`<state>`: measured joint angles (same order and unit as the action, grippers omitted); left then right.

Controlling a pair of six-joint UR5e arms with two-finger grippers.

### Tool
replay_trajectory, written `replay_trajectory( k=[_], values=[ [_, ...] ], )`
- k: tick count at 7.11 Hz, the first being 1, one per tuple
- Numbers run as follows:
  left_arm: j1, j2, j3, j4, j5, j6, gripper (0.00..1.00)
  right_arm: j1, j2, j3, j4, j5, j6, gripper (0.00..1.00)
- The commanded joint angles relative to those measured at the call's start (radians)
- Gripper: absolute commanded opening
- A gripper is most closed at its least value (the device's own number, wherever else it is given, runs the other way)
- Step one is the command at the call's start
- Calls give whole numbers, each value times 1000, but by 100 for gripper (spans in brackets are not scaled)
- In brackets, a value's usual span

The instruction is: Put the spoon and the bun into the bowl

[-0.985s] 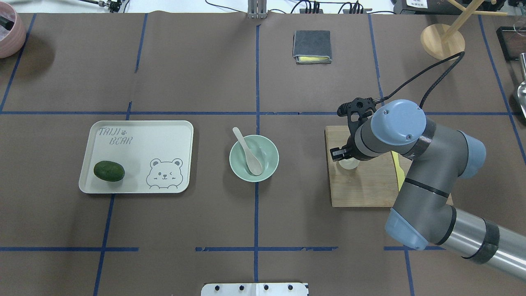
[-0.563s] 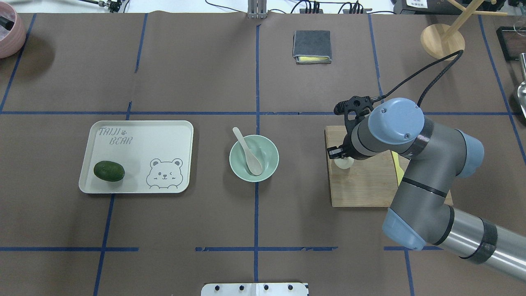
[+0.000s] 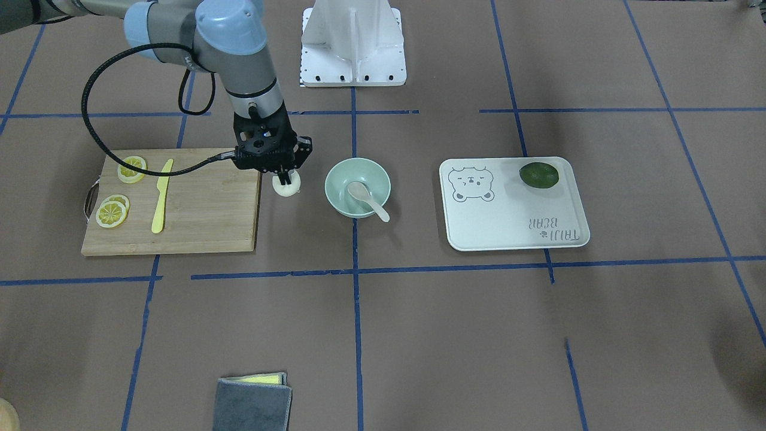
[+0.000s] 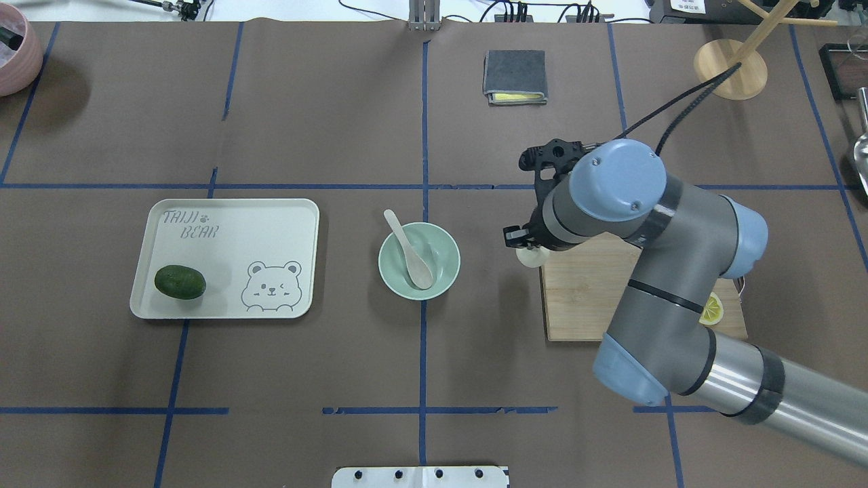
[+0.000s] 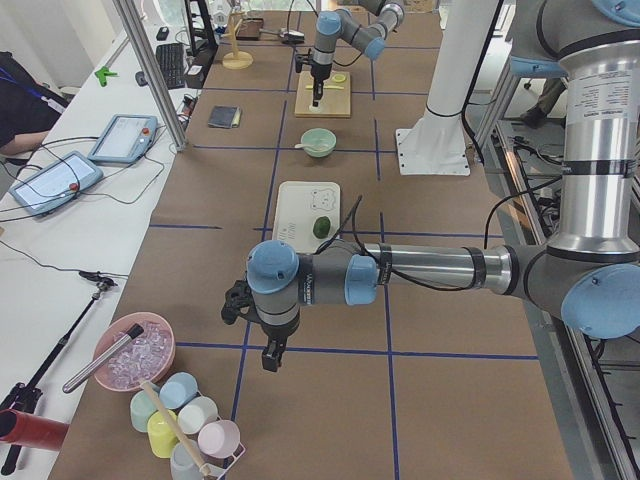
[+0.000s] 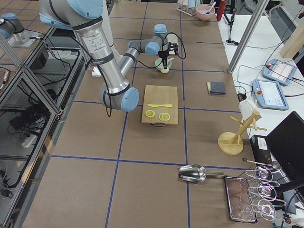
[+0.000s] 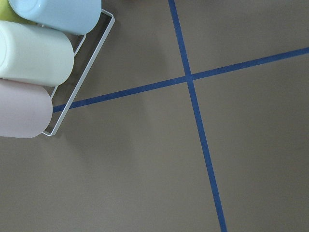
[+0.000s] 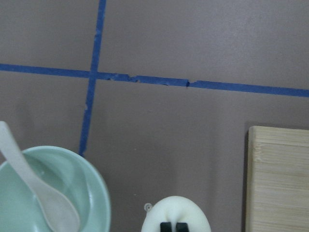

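Pastel cups (image 7: pixel 34 53) in a wire rack sit at the table's far left end, near the left gripper (image 5: pixel 270 355); whether its claw is apart or together cannot be told. Next comes the white bear-print tray (image 4: pixel 224 210), a dark green fruit (image 4: pixel 180 282) in its near-left corner. At the centre stands the bowl (image 4: pixel 453 261). The spoon (image 4: pixel 410 251) lies in it, scoop down and handle leaning over the far rim. Just right of it, the right gripper (image 3: pixel 285 178) is clamped on the bun (image 3: pixel 287 188), over the brown paper between bowl and wooden board (image 4: pixel 583 305).
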<state>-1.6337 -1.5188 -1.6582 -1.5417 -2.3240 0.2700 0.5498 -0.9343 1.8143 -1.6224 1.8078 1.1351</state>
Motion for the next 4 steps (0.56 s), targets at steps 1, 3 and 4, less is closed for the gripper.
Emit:
replay_trajectory(
  k=[1, 3, 4],
  values=[
    [0, -3, 0, 0, 0, 0, 100, -84, 179, -157, -24, -106, 125, 0],
    [0, -4, 2, 0, 0, 0, 100, -125, 233, -279, -17, -159, 163, 0],
    [0, -4, 2, 0, 0, 0, 100, -137, 227, -294, -17, -172, 163, 0]
  ],
)
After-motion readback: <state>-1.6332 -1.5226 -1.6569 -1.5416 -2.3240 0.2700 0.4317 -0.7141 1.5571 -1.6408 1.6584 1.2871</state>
